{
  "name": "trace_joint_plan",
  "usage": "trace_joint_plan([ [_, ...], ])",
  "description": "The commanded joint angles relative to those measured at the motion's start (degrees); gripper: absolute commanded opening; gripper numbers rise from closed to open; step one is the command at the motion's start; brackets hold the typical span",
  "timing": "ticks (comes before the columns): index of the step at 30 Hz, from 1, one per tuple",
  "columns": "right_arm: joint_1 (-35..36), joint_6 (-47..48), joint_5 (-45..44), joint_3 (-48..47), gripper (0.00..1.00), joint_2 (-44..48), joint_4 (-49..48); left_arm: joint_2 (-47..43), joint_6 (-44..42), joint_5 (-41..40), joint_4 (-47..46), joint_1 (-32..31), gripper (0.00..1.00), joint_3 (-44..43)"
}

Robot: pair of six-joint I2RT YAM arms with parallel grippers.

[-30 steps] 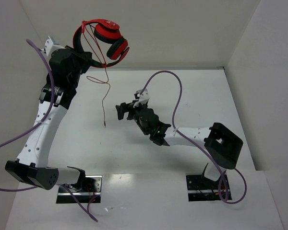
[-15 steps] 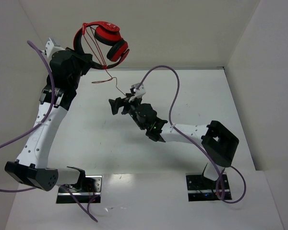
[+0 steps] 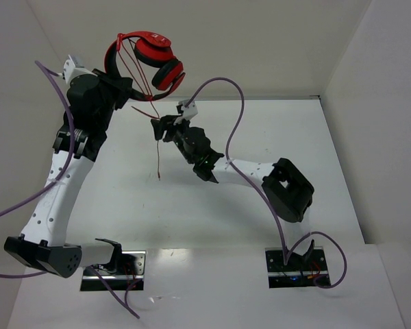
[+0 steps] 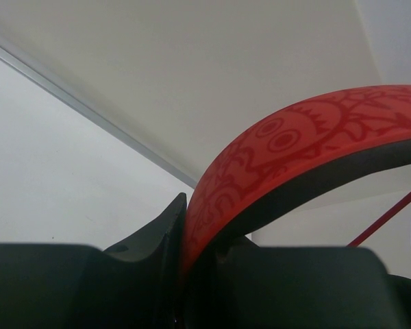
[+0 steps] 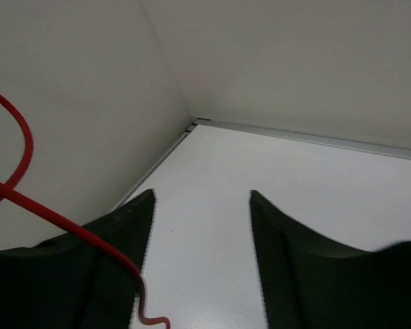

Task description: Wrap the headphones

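Note:
The headphones [image 3: 155, 50] hang in the air at the back left, red ear cups to the right of the black-and-red headband. My left gripper [image 3: 125, 87] is shut on the headband [image 4: 288, 140], which fills the left wrist view with its red pattern. Several strands of the thin red cable [image 3: 158, 156] run across the headband, and the loose end hangs down towards the table. My right gripper [image 3: 157, 128] sits right beside that hanging cable, jaws open. In the right wrist view the cable [image 5: 61, 218] drapes over the left finger [image 5: 116, 240], and the gap between the jaws [image 5: 202, 205] holds nothing.
White walls close in the table at the back and on both sides, with the back left corner [image 5: 194, 123] just ahead of the right gripper. Thick purple robot cables [image 3: 229, 116] arch over both arms. The arm bases [image 3: 113, 264] stand at the near edge.
My right arm has swung up and left until it reaches the hanging cable, and its jaws have narrowed somewhat. The loose cable end has swung about. The left arm has barely moved.

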State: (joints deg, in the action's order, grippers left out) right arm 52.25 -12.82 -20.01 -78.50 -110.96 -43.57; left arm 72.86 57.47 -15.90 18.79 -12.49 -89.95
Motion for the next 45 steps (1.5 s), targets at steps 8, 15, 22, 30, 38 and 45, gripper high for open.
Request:
trace_joint_plan([
  [8,-0.3,-10.1,-9.3,-1.4,0.05,-3.5,-0.1,-3.4,3.7,1.7,-8.2,0.2,0.0,-3.1],
  [15,-0.8,-11.7,-10.0,7.9,0.01,-2.2,2.0,-4.6,3.2,1.7,-8.2,0.2,0.0,-5.7],
  [22,-3.8,-13.0,-10.7,10.7,0.01,-4.9,7.9,-6.8,3.2,2.8,-7.5,0.2,0.0,-8.2],
  [30,-9.4,-11.3,-10.7,6.1,0.01,-6.4,10.4,-12.0,-1.0,5.5,-1.9,0.2,0.0,-5.4],
  [38,-16.9,-4.2,-4.9,-2.1,0.01,-8.8,14.0,-19.9,-8.4,2.6,4.0,0.2,0.0,0.2],
  [45,-16.9,-4.6,-8.3,-0.4,0.01,-8.3,17.1,-20.6,-14.0,-5.4,4.0,0.2,0.0,-2.9],
])
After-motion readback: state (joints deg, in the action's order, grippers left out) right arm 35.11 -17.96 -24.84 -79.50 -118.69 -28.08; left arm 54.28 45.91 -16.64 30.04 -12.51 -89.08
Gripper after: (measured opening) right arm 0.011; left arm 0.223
